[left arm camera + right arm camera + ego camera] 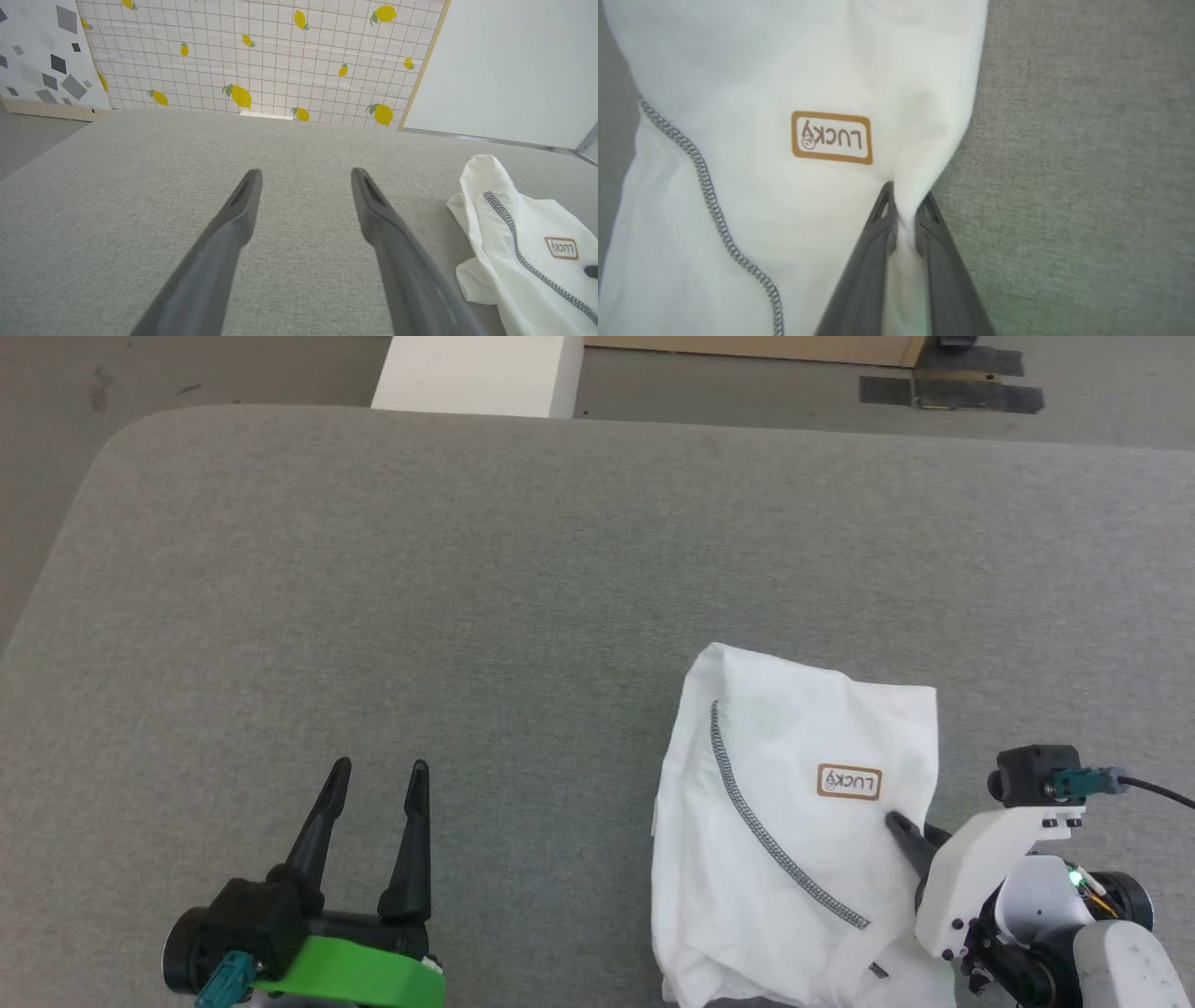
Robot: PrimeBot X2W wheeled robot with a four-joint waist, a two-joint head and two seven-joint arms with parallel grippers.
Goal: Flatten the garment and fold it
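Observation:
The garment (794, 831) is a white shirt folded into a rough, fairly flat rectangle at the front right of the grey cloth-covered table (467, 616). A dark zigzag seam (756, 821) and a small brown-framed tag (849, 782) show on it. My right gripper (906, 205) is shut on a ridge of the garment (784, 93) just below the tag (831, 137), with cloth pinched between its fingers. In the head view one dark fingertip of the right gripper (901, 823) pokes into the cloth. My left gripper (378, 775) stands open over bare table at the front left, apart from the garment (523, 252).
A rigid white box (476, 373) stands beyond the table's far edge. A lemon-patterned wall (261, 56) rises behind the table in the left wrist view. The table's left corner is rounded, with floor (47, 448) beside it.

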